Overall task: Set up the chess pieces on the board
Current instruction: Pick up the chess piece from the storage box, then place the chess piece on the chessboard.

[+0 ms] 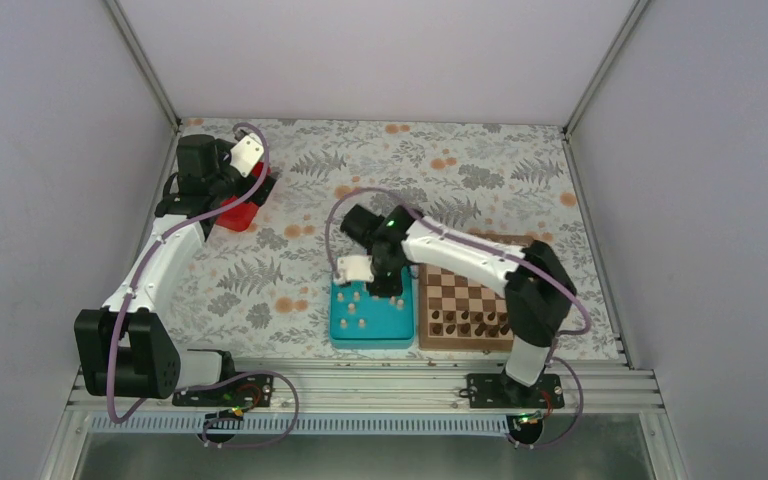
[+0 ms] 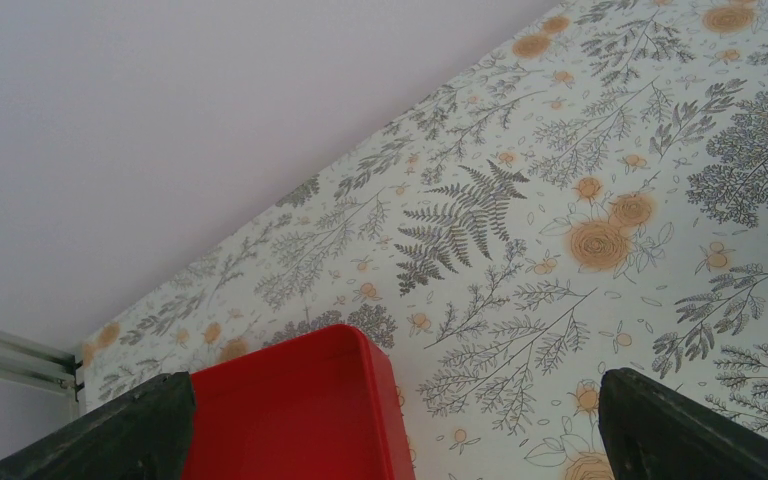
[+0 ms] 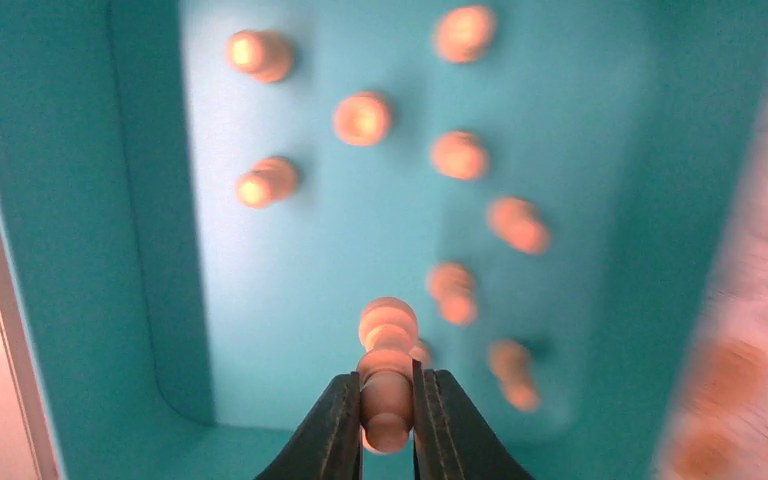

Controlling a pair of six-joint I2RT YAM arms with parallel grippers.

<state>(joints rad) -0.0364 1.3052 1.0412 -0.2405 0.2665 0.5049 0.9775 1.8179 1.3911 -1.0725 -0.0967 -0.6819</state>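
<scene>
Right tool [image 3: 388, 392]: clamped on one pale chess piece [image 3: 388, 340], held over teal tray [image 1: 342, 330]. Board [image 1: 460, 290]: just beside tray, on its right.

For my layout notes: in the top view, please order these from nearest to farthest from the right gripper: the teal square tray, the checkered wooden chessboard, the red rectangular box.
1. Teal square tray: directly below the right gripper, which grips a pale wooden chess piece.
2. Checkered wooden chessboard: beside the tray, to the right.
3. Red rectangular box: far rear left.
</scene>
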